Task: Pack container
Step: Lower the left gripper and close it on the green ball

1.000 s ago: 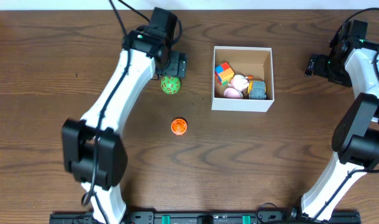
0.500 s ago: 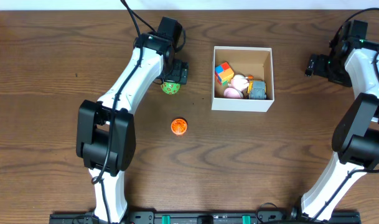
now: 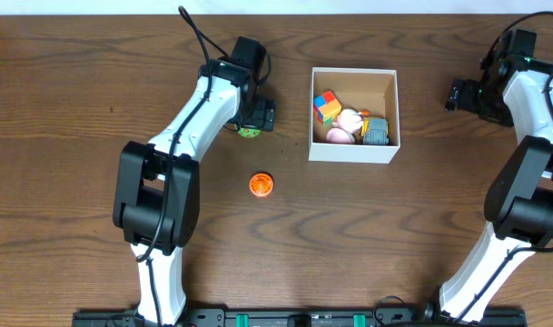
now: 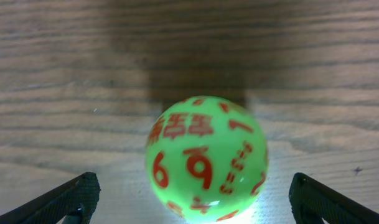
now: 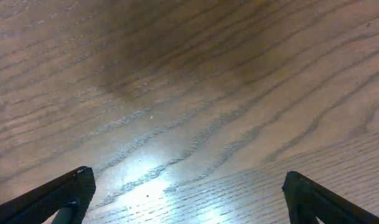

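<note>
The container [image 3: 353,151] is a square cardboard box with white walls and a brown inside, at the table's upper middle. It holds a multicoloured cube, pink and white toys and a grey toy. A green ball with red numbers [image 3: 249,133] lies on the table left of the box, mostly hidden under my left gripper [image 3: 251,118]. In the left wrist view the ball [image 4: 205,158] sits between the open fingers [image 4: 192,205], not touched by them. An orange ball [image 3: 261,184] lies below it. My right gripper [image 3: 456,95] is open and empty over bare wood [image 5: 189,124].
The table's far edge runs along the top of the overhead view. The left arm stretches from the bottom left up to the green ball. The right arm stands along the right edge.
My left gripper has moved down over the green ball, which now shows only partly beneath it. The right arm, box and orange ball have not moved.
</note>
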`<state>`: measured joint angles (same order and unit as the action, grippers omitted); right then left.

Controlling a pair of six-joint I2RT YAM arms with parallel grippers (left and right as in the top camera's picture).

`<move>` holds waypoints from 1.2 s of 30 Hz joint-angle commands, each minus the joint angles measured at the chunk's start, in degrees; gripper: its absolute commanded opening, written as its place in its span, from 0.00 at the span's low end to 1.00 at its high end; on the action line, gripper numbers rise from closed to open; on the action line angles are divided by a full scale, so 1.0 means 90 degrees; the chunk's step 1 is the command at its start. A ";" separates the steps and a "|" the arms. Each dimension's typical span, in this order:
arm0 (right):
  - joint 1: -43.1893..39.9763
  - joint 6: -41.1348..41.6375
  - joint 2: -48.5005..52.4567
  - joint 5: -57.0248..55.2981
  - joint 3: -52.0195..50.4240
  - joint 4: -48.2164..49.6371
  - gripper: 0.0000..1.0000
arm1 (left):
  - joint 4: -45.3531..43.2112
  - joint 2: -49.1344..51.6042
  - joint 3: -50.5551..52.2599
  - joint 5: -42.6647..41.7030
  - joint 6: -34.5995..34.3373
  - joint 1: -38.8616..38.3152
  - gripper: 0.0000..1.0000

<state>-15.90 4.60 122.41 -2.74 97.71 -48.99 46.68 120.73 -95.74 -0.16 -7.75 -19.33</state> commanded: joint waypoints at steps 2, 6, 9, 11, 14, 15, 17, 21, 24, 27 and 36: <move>-0.0024 0.0102 0.0015 -0.0002 -0.0032 -0.0002 0.99 | -0.0168 0.0165 0.0010 -0.0153 -0.0075 0.0019 0.98; -0.0024 0.0102 0.0015 0.0000 -0.0032 -0.0002 0.99 | -0.0221 0.0338 0.0010 -0.0153 -0.0075 0.0019 0.98; -0.0024 0.0102 0.0015 0.0000 -0.0032 -0.0002 0.99 | -0.0192 0.0471 0.0010 -0.0153 -0.0078 0.0019 0.98; -0.0024 0.0102 0.0015 0.0000 -0.0032 -0.0002 0.99 | -0.0134 0.0503 0.0010 -0.0153 -0.0080 0.0019 0.98; -0.0024 0.0102 0.0015 0.0000 -0.0032 -0.0002 0.99 | -0.0097 0.0505 0.0010 -0.0153 -0.0080 0.0019 0.98; -0.0024 0.0102 0.0015 0.0000 -0.0032 -0.0002 0.99 | -0.0100 0.0505 0.0010 -0.0153 -0.0078 0.0019 0.98; -0.0024 0.0102 0.0015 0.0000 -0.0032 -0.0002 0.99 | -0.0100 0.0505 0.0010 -0.0153 -0.0078 0.0019 0.98; -0.0024 0.0102 0.0015 -0.0002 -0.0032 -0.0002 0.99 | -0.0100 0.0505 0.0010 -0.0153 -0.0080 0.0019 0.99; -0.0024 0.0102 0.0015 0.0000 -0.0032 -0.0002 0.99 | -0.0100 0.0505 0.0010 -0.0151 -0.0080 0.0019 0.86; -0.0024 0.0102 0.0015 0.0000 -0.0032 -0.0002 0.99 | -0.0102 0.0505 0.0010 -0.0148 -0.0080 0.0019 0.65; -0.0024 0.0102 0.0015 0.0000 -0.0032 -0.0002 0.99 | -0.0124 0.0498 -0.0007 -0.0066 -0.0075 0.0027 0.61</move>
<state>-15.90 4.60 122.41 -2.72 97.71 -48.99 45.56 125.16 -95.70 -1.32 -8.16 -19.33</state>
